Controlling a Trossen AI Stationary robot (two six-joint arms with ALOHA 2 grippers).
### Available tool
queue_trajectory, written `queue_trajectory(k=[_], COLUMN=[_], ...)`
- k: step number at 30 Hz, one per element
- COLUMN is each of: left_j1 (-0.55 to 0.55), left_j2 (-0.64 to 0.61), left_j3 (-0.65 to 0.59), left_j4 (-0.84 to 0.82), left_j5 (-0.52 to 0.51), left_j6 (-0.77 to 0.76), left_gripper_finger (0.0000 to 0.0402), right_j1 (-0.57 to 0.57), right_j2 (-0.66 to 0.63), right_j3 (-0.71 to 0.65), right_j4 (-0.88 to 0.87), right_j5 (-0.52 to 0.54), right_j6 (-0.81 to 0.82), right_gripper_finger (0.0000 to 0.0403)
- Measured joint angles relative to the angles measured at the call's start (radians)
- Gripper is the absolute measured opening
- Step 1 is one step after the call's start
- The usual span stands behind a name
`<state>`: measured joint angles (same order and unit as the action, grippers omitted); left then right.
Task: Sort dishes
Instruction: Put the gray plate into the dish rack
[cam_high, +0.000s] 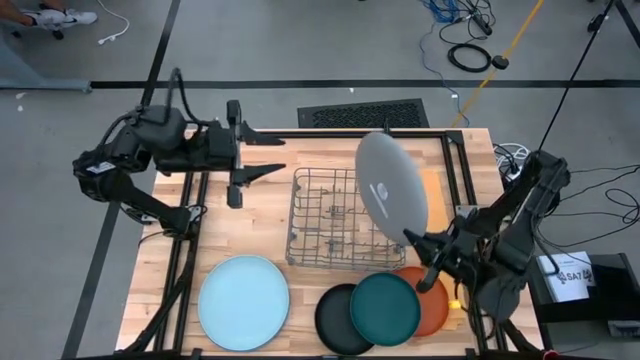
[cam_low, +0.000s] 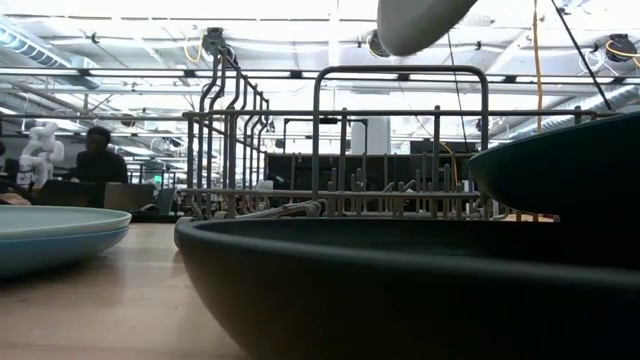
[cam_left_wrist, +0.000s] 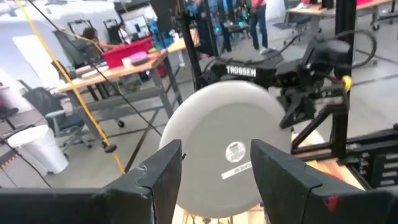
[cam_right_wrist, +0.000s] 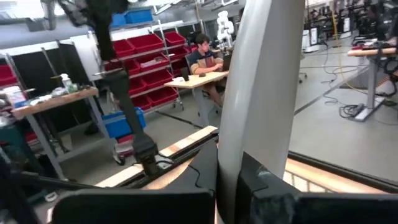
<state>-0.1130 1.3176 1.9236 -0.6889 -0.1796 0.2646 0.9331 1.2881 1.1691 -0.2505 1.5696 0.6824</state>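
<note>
My right gripper (cam_high: 418, 243) is shut on the large grey plate (cam_high: 390, 185), which stands on edge in the air over the right part of the wire rack (cam_high: 330, 215). The plate also shows in the left wrist view (cam_left_wrist: 217, 149) and at the top of the low view (cam_low: 420, 20). My left gripper (cam_high: 268, 157) is open and empty at the far left, its fingers pointing toward the rack. The pale blue plate (cam_high: 243, 302) lies flat at the near left. The black (cam_high: 338, 320), dark teal (cam_high: 385, 308) and orange (cam_high: 432, 300) plates overlap at the near right. No medium blue plate shows apart. My right gripper pinches the grey plate's rim (cam_right_wrist: 231, 155) between its two fingers, at the plate's near lower edge (cam_high: 408, 232). The fingers come from the table's near right side, about level. The plate is lifted clear, standing on edge and tilted, above the rack.
The wire rack stands mid-table with upright tines (cam_low: 340, 190). A black frame rail (cam_high: 455, 170) runs along the table's right side. Bare wood (cam_high: 250, 225) lies between the rack and the left edge. A person (cam_low: 98, 150) sits in the room behind.
</note>
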Motion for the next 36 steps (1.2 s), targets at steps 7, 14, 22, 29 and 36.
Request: queue_trajectory(k=[7, 14, 22, 29, 36], left_j1=[0.0, 0.0, 0.0, 0.001, 0.001], left_j2=[0.016, 0.02, 0.035, 0.047, 0.07], left_j3=[0.0, 0.0, 0.0, -0.001, -0.001], left_j4=[-0.007, -0.009, -0.051, -0.072, -0.146], left_j5=[0.02, 0.02, 0.02, 0.02, 0.05], left_j6=[-0.016, -0.006, 0.06, 0.067, 0.206], left_gripper_finger=[0.0191, 0.0191, 0.0191, 0.0191, 0.0191], right_j1=[-0.001, -0.002, -0.022, -0.029, -0.029], right_j2=[0.1, 0.194, 0.252, 0.33, 0.382], right_j3=[0.001, 0.001, 0.001, 0.001, 0.001], right_j4=[-0.013, -0.035, -0.184, -0.307, -0.479], right_j5=[-0.015, -0.045, -0.052, -0.048, -0.063], right_j6=[0.09, 0.118, 0.11, 0.115, 0.295], right_gripper_finger=[0.0004, 0.0004, 0.0004, 0.0004, 0.0004])
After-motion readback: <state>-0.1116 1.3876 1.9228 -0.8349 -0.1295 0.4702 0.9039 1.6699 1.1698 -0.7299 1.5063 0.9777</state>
